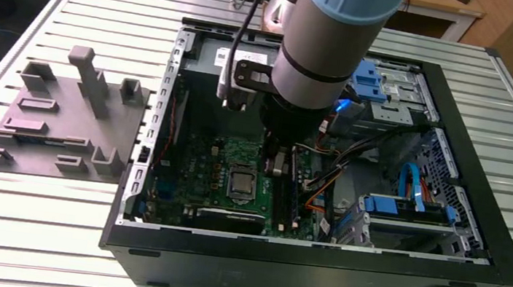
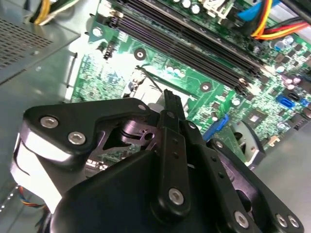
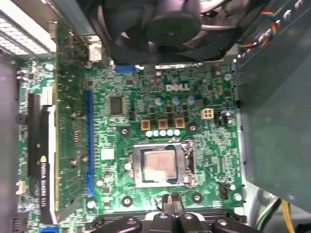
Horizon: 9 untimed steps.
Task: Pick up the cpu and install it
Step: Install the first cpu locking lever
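The cpu [image 3: 158, 165], a small square chip with a silver-grey top, lies flat in the metal-framed socket [image 3: 186, 167] of the green motherboard [image 3: 121, 87]. In the exterior view the cpu [image 1: 242, 183] sits near the middle of the motherboard [image 1: 197, 165] inside the open computer case. My gripper [image 1: 277, 166] hangs above the board, just to the exterior view's right of the chip and apart from it. Its black fingers [image 3: 169, 203] are pressed together with nothing between them. In the second wrist view the fingers [image 2: 169, 103] point down at the board.
A purple-grey plastic tray [image 1: 52, 129] with upright blocks lies on the slatted table at the exterior view's left. The black case wall [image 1: 319, 269] rings the board. Memory slots [image 2: 194, 43], a black fan [image 3: 170, 24], loose cables [image 1: 331, 175] and blue drive bays [image 1: 405, 209] crowd the case.
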Available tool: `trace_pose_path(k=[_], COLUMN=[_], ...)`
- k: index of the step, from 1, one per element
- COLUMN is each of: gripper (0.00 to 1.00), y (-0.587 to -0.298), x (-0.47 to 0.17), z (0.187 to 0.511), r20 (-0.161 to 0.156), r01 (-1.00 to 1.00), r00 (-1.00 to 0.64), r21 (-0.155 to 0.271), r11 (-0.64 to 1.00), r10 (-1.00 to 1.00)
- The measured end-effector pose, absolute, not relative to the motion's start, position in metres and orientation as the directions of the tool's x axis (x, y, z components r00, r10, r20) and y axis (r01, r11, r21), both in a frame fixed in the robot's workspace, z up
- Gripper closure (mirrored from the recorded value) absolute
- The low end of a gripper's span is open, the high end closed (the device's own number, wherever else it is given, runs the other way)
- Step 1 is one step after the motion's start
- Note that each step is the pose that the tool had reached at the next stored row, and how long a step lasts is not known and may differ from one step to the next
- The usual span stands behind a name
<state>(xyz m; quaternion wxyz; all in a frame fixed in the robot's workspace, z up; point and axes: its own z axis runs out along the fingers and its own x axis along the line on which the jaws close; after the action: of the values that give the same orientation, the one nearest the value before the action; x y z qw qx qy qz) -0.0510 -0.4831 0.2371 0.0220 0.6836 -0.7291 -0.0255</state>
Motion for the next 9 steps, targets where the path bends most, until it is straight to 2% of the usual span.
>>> trace_pose_path(k=[9], gripper=[0.89], y=[-0.4857], x=[-0.0504], z=[0.2309], r20=[0.007], r01=[-0.996], r00=[-0.058], r21=[0.067], r11=[0.058], r10=[-0.998])
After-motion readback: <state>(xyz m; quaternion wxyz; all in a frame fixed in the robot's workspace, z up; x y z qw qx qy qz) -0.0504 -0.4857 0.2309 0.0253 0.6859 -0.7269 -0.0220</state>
